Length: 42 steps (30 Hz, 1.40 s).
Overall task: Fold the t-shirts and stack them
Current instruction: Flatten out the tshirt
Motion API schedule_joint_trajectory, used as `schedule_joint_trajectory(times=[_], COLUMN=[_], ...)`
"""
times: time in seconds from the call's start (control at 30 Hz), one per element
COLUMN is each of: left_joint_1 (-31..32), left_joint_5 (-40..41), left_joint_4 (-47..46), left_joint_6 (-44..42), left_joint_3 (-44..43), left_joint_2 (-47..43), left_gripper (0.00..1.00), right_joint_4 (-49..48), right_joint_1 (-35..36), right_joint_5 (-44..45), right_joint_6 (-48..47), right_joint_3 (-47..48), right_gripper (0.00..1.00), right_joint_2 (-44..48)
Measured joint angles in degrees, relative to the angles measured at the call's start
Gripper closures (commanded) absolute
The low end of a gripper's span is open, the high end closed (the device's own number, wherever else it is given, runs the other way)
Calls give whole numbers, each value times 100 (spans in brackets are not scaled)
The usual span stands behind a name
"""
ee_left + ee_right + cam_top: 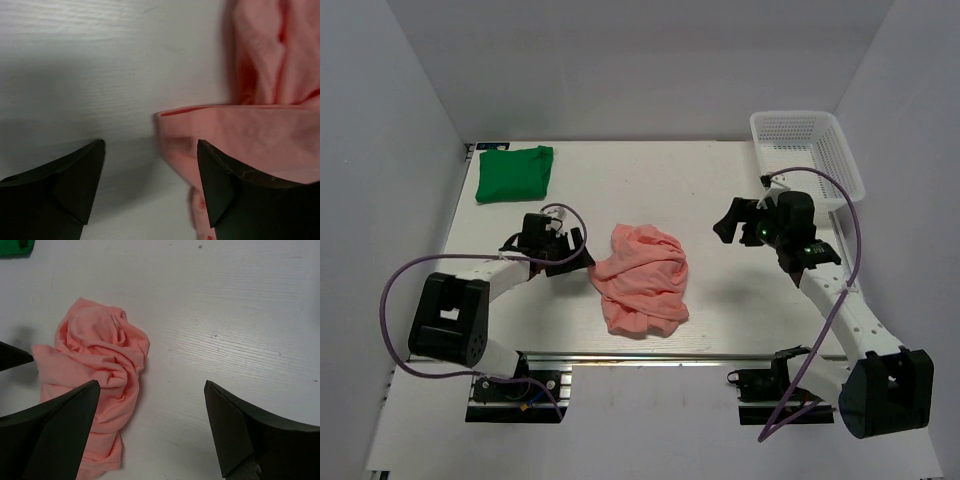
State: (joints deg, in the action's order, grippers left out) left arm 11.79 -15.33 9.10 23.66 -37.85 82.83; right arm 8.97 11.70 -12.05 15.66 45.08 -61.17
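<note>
my left pincer point(578, 256) spread wide at the left edge of the crumpled salmon-pink shirt point(642, 280) (cloth between my fingers, unpinched) | my right pincer point(728, 224) agape, holding nothing, right of it | green shirt point(514, 172) folded, far-left corner

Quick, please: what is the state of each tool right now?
Left tool: open, at the edge of the pink t-shirt, gripping nothing.
Right tool: open, holding nothing.
</note>
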Motion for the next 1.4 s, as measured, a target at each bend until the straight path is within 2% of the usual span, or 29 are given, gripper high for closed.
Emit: schedule_joint_trajectory(times=[0.23,0.33,0.47,0.67,0.9,1.07,1.23,1.4], left_joint_1=[295,509,813,1123,1285,1346,1412,1456], left_joint_5=[-358,-398,-376,-107,363,509,535,483], left_joint_4=[-584,-817,-986,-852,-245,-20,166,273], left_joint_6=[55,92,155,232,205,116,0,-186], left_joint_3=[0,9,-22,-175,166,164,164,164], left_joint_2=[334,476,793,848,39,-315,-632,-1117], left_gripper=[22,35,100,100,100,100,100,100], right_joint_4=[-50,-129,-208,-188,-151,310,651,682], right_joint_1=[111,177,284,675,1394,1937,2218,2144], right_joint_5=[-164,-173,-184,-278,-278,317,1379,1502], right_joint_6=[-13,-2,-2,-352,-1029,-1316,-1067,-922], right_joint_3=[0,11,181,1340,2933,3877,3777,3504], right_gripper=[10,10,10,10,10,10,10,10], right_joint_2=[-671,-1023,-1504,-2651,-3995,-5001,-5204,-5217])
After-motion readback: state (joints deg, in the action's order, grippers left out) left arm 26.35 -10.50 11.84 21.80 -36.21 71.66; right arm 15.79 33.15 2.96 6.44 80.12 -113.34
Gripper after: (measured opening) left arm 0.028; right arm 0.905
